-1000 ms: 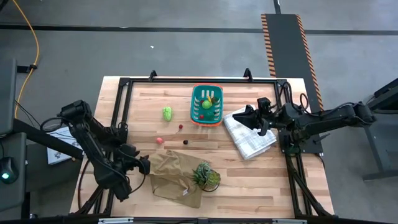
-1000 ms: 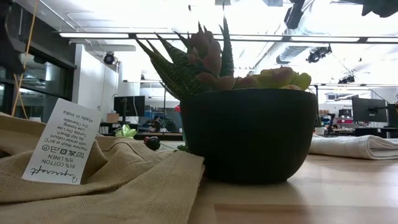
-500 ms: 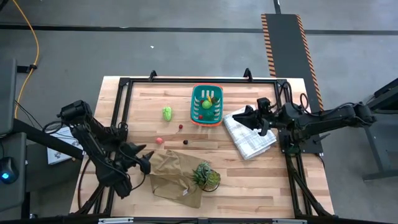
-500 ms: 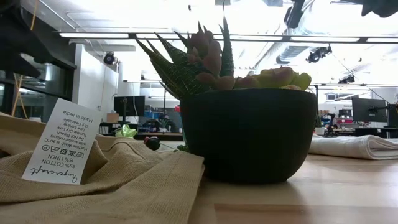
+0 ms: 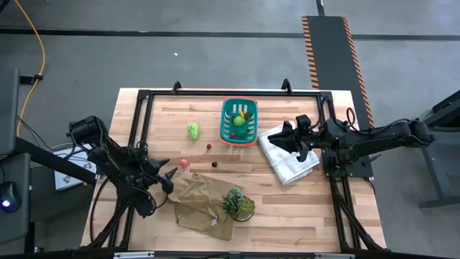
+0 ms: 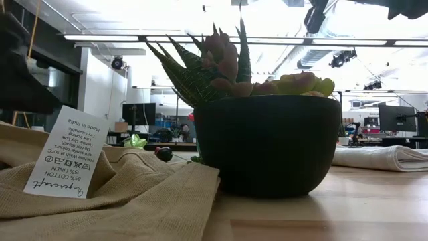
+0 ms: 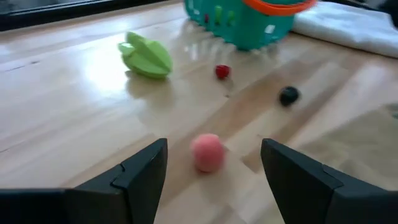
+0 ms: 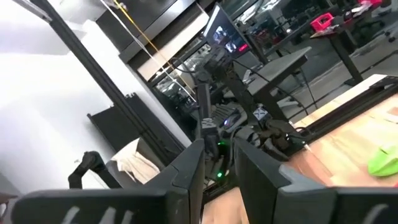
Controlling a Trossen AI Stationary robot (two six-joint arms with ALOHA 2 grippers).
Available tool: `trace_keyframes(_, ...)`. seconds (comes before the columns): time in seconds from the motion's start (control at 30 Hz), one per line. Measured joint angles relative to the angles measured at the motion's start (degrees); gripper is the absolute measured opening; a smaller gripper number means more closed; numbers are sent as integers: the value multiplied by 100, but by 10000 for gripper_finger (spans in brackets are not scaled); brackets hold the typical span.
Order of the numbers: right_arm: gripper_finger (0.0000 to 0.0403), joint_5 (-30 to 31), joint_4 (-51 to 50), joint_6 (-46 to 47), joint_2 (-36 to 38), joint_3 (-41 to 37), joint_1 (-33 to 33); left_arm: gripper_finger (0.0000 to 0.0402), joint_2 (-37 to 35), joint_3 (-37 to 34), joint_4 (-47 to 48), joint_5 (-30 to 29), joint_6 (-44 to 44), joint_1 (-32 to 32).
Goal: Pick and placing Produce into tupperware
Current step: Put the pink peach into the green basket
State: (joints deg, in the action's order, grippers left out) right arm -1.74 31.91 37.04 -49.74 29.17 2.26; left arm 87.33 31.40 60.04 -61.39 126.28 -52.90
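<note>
Spanning most of the high view, the wooden table (image 5: pixel 287 208) carries everything. On its near side lies a tan cloth (image 5: pixel 198 200) with a sewn-in care label (image 6: pixel 65 152), and the potted succulent (image 5: pixel 237 203) stands on the wood just right of that cloth, in a dark bowl. A white checked folded cloth (image 5: pixel 290 160) lies on the right side of the table, just right of the teal basket (image 5: pixel 239 121).

That basket stands at the far middle of the table and already holds several produce pieces, green, yellow and red among them. Left of it, apart from it, a light green toy vegetable (image 5: pixel 193 131) lies on the bare wood. Nearer than the basket sit three small balls: a pink one (image 5: pixel 184 162) farthest left, a small red one (image 5: pixel 208 147) close to the basket's near left corner, and a dark one (image 5: pixel 214 164) between the red ball and the tan cloth.

The left gripper (image 5: pixel 167 178) is low at the left edge of the tan cloth, its fingers (image 7: pixel 140 177) spread wide and empty, with the pink ball (image 7: pixel 208 152) lying on the wood just ahead between them, not touched. The right gripper (image 5: pixel 277 135) hovers over the far left corner of the white cloth, its fingers (image 8: pixel 186 171) drawn close together with only a thin gap, holding nothing that can be seen.
</note>
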Motion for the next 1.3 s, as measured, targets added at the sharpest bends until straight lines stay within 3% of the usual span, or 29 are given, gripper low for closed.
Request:
trace_keyframes(0.17,79,-123,-64,-3,-15,0,0,248,0,-255,-633,-188,-194,355)
trace_keyframes(0.43,79,-179,-337,-3,-15,0,2,248,0,-300,-1838,-240,-1524,985)
trace_keyframes(0.63,79,-391,-366,-3,-15,0,2,248,0,-300,-1973,-160,-1699,1338)
trace_keyframes(0.93,79,-745,-366,-3,-15,0,4,248,0,-300,-2087,520,-2082,1390)
trace_keyframes(1.13,79,-876,-372,-3,-15,0,4,248,0,-300,-2432,478,-3008,1390)
trace_keyframes(1.3,79,-1037,-383,-3,-15,0,4,248,0,-300,-2407,345,-3158,1390)
